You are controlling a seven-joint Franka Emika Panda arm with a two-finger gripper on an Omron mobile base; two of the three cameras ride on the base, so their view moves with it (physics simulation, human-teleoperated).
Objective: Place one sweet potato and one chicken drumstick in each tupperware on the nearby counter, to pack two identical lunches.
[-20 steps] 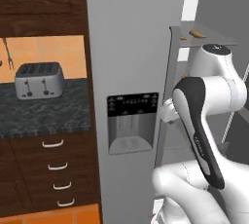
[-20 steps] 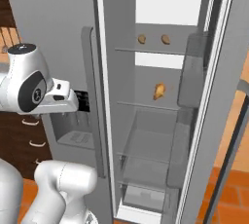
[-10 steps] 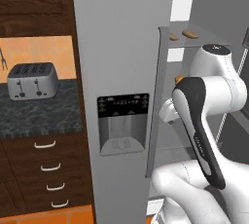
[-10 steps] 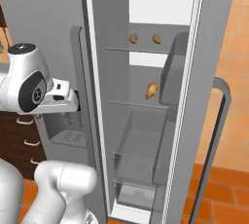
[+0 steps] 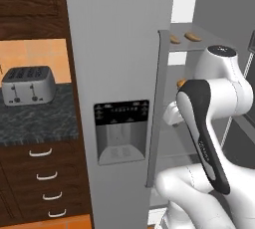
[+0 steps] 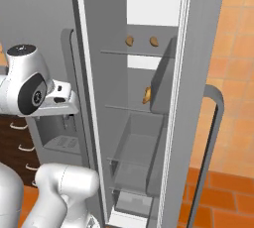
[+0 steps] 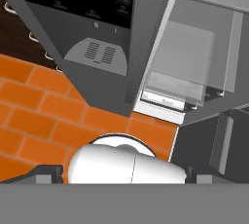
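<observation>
Fridge (image 6: 196, 48), smooth grey metal, stands with its right door swung open. On its upper glass shelf (image 6: 130, 52) lie two small brown lumps (image 6: 129, 40); an orange-brown piece (image 6: 147, 94) sits one shelf lower. Left of the fridge, speckled stone counter (image 5: 35, 122) carries a silver toaster (image 5: 28, 84). Gripper (image 7: 124, 175) jaws spread wide, empty.

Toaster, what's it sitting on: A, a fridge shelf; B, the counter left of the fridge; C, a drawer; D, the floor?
B: the left base view shows the toaster standing on the counter, left of the fridge.
</observation>
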